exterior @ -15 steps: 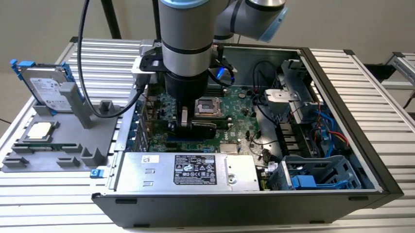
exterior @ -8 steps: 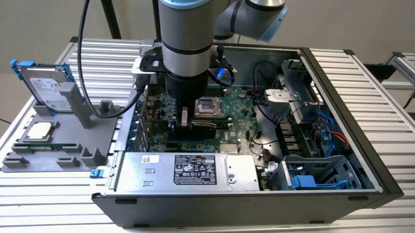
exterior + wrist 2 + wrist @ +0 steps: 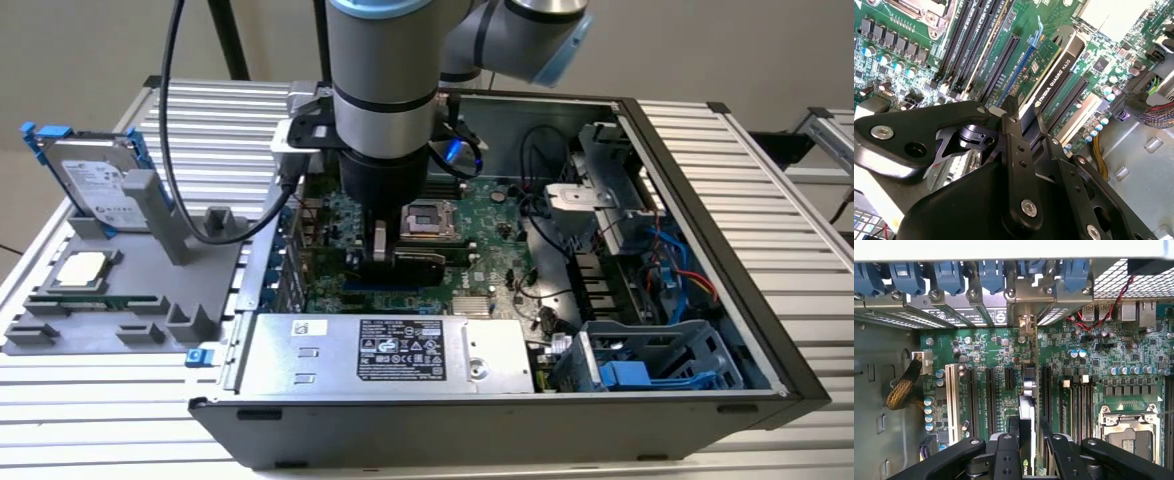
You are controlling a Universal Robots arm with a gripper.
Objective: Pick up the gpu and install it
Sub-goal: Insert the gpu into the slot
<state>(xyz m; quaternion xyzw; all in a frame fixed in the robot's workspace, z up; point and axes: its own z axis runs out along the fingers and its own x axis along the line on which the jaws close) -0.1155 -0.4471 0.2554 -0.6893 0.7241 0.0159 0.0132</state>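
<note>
The gpu (image 3: 416, 263) stands on edge over the green motherboard (image 3: 494, 200) inside the open computer case (image 3: 747, 300). My gripper (image 3: 400, 250) is shut on the gpu's top edge, reaching straight down into the case. In the second wrist view the gpu (image 3: 1063, 56) shows its black cooler and green card beyond the gripper (image 3: 1024, 117), along the long expansion slots (image 3: 1004, 62). In the first wrist view the gpu (image 3: 1026, 415) runs edge-on from the gripper (image 3: 1029, 440) toward the case's rear slot openings (image 3: 1026, 322). Whether its edge sits fully in a slot I cannot tell.
A silver hard drive (image 3: 96, 180) with blue clips stands in a grey fixture (image 3: 107, 310) at the exterior view's left, with a processor chip (image 3: 80, 268) lying there. The power supply (image 3: 400, 345), a drive cage (image 3: 654, 360) and cables (image 3: 667, 270) crowd the case.
</note>
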